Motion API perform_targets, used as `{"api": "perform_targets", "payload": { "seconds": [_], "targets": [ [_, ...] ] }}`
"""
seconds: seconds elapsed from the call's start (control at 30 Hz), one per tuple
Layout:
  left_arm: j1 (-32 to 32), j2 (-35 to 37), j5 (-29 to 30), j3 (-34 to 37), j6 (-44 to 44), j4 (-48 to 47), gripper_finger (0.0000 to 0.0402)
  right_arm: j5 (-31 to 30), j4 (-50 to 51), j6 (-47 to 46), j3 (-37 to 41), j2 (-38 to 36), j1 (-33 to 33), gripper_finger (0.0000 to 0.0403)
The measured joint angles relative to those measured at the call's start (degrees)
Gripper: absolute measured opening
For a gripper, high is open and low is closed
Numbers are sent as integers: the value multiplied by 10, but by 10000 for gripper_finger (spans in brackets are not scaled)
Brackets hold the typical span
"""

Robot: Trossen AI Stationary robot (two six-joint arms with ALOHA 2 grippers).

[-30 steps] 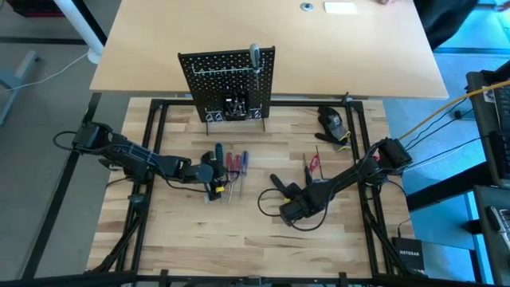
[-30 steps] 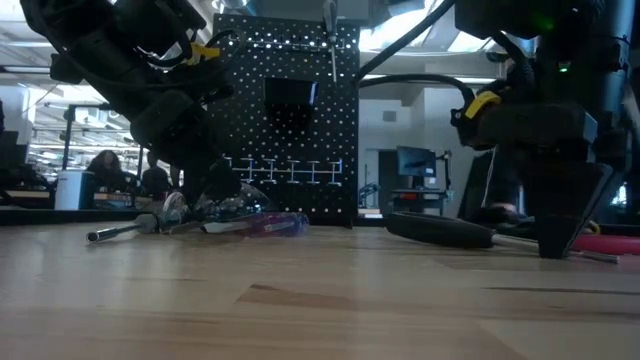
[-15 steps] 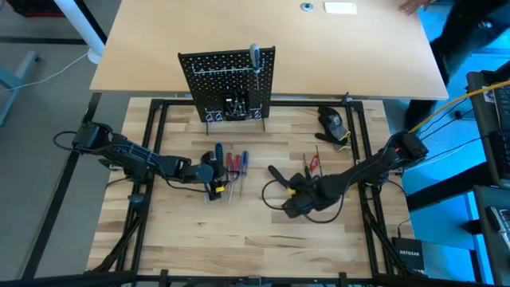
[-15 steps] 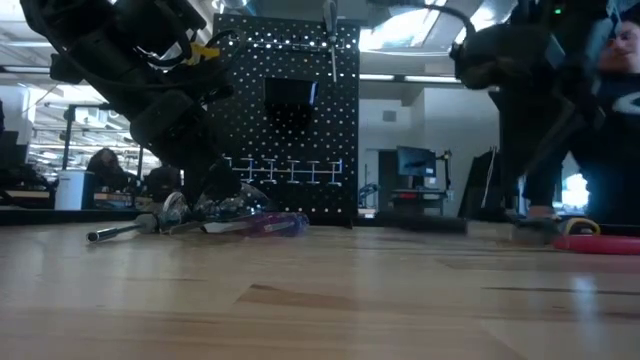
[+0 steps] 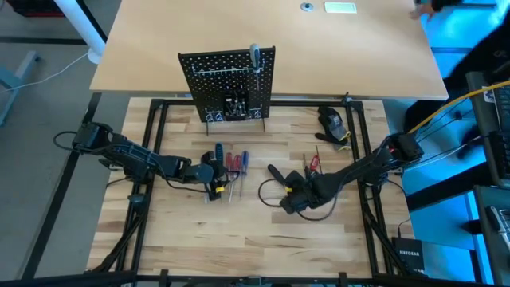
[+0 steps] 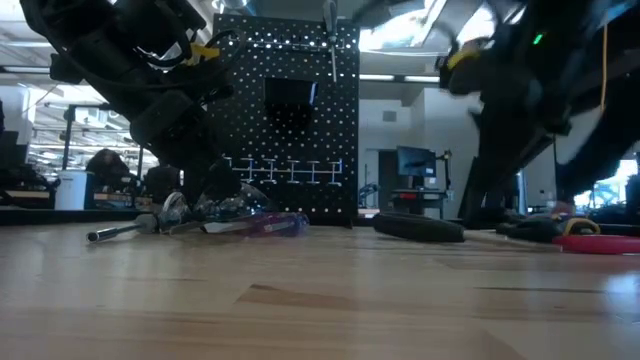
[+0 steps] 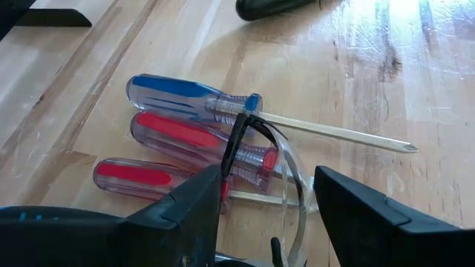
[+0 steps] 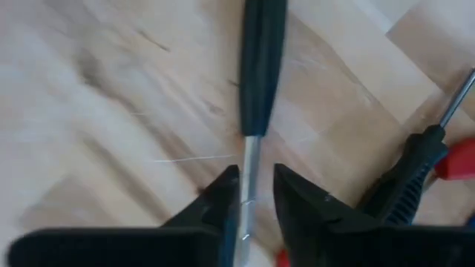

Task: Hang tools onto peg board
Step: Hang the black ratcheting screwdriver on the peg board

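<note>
Right gripper (image 8: 256,194) is seen low at centre-right of the high view, fingers slightly open above the silver shaft of a black-handled screwdriver (image 8: 260,63); the shaft is neither pinched nor straddled yet, and a thin gap shows on each side in the right wrist view. The screwdriver's long axis runs straight ahead of the fingers, handle at the far end, shaft passing below the tips, so the grasp is judged to turn on closing across the shaft just behind the handle. Peg board (image 5: 228,84) stands upright at upper centre of the high view, well apart from this tool, one tool already hung at its top edge. Left gripper (image 7: 267,204) is held half open, holding nothing, over the blue and red screwdrivers (image 7: 189,122) at centre-left. Right arm is nearer the black screwdriver
</note>
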State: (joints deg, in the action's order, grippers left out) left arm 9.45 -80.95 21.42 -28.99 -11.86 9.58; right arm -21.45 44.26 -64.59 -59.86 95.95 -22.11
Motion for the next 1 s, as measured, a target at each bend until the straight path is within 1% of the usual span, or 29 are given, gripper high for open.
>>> {"api": "perform_targets", "payload": {
  "seconds": [0.1, 0.2, 0.27, 0.37, 0.5, 0.63, 0.73, 0.87, 1.0],
  "targets": [
    [0, 0, 0, 0, 0, 0, 208, 30, 0, 19, 0, 21, 21, 120],
    [0, 0, 0, 0, -1, -1, 208, 60, -1, 37, 0, 43, 37, 143],
    [0, 0, 0, 0, -1, -1, 208, 77, -6, 51, 0, 54, 43, 150],
    [0, 0, 0, 0, -1, -2, 208, 86, -18, 66, 0, 64, 46, 149],
    [0, 0, 0, 0, -1, -2, 208, 90, -27, 67, -1, 77, 46, 137],
    [0, 0, 0, 0, -1, -2, 208, 88, -28, 70, -4, 90, 46, 112],
    [0, 0, 0, 0, -1, -2, 208, 88, -28, 80, -4, 97, 45, 79],
    [0, 0, 0, 0, -1, -3, 208, 86, -27, 82, -4, 98, 45, 24],
    [0, 0, 0, 0, -1, -3, 208, 81, -24, 83, -3, 99, 45, 23]
  ]
}}
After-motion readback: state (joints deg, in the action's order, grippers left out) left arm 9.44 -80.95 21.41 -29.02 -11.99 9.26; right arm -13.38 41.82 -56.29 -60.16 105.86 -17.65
